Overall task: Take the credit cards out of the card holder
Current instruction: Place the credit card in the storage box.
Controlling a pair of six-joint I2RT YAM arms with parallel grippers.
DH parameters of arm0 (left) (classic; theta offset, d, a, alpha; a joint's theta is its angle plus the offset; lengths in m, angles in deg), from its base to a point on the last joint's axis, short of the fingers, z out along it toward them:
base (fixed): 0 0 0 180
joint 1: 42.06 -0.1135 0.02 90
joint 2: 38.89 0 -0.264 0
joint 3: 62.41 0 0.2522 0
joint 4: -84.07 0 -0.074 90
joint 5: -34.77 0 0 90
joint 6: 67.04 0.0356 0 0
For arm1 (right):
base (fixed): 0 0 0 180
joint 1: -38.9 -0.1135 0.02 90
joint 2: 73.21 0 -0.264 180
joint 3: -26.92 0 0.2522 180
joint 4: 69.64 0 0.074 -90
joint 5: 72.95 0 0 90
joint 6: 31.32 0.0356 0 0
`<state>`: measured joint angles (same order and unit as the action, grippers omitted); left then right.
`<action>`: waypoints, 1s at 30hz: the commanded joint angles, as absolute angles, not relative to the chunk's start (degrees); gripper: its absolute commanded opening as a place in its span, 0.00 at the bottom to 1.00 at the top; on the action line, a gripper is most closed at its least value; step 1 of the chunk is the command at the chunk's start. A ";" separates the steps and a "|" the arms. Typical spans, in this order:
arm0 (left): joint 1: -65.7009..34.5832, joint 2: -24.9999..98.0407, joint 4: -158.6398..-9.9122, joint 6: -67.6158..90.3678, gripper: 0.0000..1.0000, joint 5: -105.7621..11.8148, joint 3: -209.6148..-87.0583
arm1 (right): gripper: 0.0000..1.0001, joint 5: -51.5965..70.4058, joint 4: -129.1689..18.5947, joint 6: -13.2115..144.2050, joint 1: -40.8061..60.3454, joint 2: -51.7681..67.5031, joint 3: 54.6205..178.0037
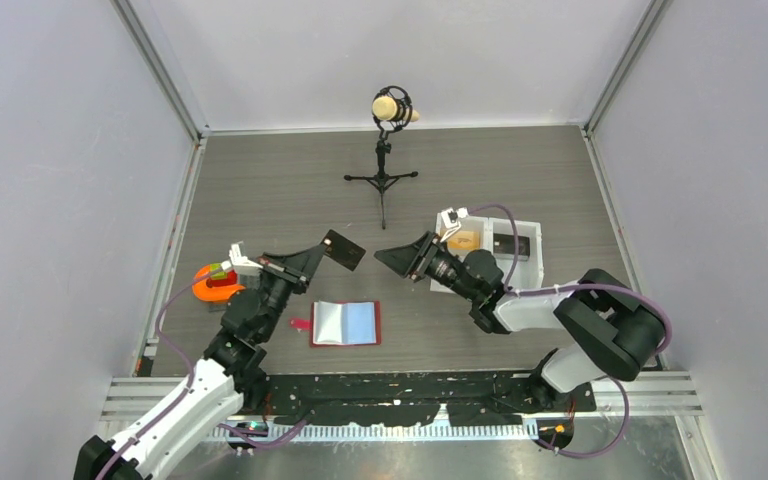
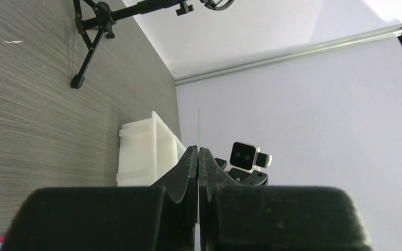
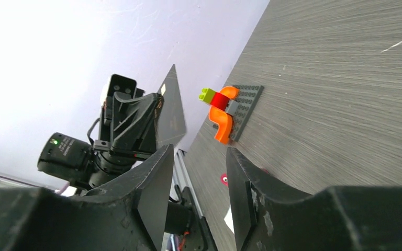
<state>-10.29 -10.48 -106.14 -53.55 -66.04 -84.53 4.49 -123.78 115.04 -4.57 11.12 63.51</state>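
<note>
Grey walls close on the left, right and far sides of the dark table (image 1: 290, 190), a metal rail along the near edge. Much bare table in the far half, broken only by a microphone stand (image 1: 383, 165) at the far middle. At the left edge, an orange brick piece (image 1: 215, 284), just beside the left arm. At the right, a white two-compartment tray (image 1: 532, 265) with an orange block (image 1: 463, 240) in one compartment.

Open and flat near the front middle, the card holder (image 1: 346, 323), pale blue pockets up, lower than both grippers and touched by neither. Just beside its left edge, its pink-red closing strap.

Held clear of the table and tilted, a dark card (image 1: 344, 251), pinched at one end by the left gripper (image 1: 318, 254). In the left wrist view, seen edge-on as a thin line rising from between the fingers (image 2: 187, 167), pressed together on it with no gap. Left arm stretched forward and to the right from its base, gripper pointing toward the right gripper (image 1: 388, 257).

Right gripper facing the card from the right, near it but apart. Fingers (image 3: 154, 178) parted widely in the right wrist view, nothing between them. Right arm folded back, elbow far out at the right, forearm crossing in front of the tray, wrist turned to the left.
</note>
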 commanded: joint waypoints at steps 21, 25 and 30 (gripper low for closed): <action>-9.63 -12.96 -112.98 -56.44 0.00 -73.95 -81.71 | 0.29 11.71 -132.61 118.44 -12.68 19.95 73.71; -9.63 -13.27 -112.64 -56.61 0.00 -74.21 -81.62 | 0.12 11.37 -132.97 118.21 -12.78 20.49 74.09; -9.63 -14.74 -109.07 -57.26 0.07 -74.56 -81.62 | 0.05 10.97 -133.04 117.25 -12.51 20.02 73.55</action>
